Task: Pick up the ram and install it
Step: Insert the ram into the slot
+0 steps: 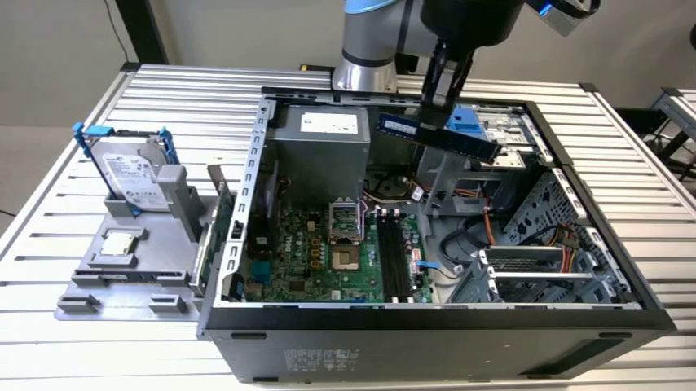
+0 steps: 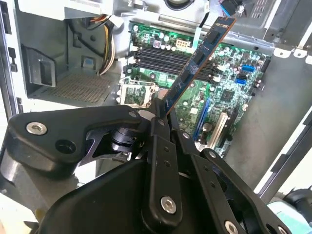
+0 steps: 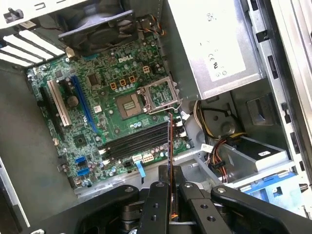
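Ram (image 1: 446, 139) hangs in the air over the open computer case (image 1: 435, 314), well above the motherboard (image 1: 315, 254). The end effector (image 1: 432, 124) is clenched on it, flat faces pinched near the middle of its length. I judge this leaves most of the stick free to reach a slot. In the exterior view its long axis runs slantwise, with one end lower and toward the exterior view's right, over the drive bay side. The black memory slots (image 1: 392, 259) run the other way, so I read stick and slots as crossed, not lined up. In the second wrist view the ram (image 2: 200, 56) juts out from the fingers toward the board; it is not seated.
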Tool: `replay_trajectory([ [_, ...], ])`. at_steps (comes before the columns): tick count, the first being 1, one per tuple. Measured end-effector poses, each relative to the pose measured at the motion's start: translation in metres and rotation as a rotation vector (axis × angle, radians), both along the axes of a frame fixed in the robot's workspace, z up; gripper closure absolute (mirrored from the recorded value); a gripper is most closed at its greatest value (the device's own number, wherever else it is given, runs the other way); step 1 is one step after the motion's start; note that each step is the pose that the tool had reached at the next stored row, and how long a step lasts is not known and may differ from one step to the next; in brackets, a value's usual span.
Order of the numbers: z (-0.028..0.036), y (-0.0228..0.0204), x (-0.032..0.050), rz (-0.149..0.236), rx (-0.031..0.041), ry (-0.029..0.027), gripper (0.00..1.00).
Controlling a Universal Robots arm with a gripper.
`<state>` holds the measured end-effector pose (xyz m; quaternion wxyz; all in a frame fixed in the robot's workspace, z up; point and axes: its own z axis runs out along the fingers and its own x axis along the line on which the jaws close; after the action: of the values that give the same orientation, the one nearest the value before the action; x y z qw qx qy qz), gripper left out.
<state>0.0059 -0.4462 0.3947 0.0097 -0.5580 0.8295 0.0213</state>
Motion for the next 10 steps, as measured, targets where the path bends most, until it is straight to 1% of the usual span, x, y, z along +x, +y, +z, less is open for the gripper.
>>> replay_trajectory([
  [10,0.0000,0.0000,0.0000,-0.091,0.0001,0.0000,1.00],
])
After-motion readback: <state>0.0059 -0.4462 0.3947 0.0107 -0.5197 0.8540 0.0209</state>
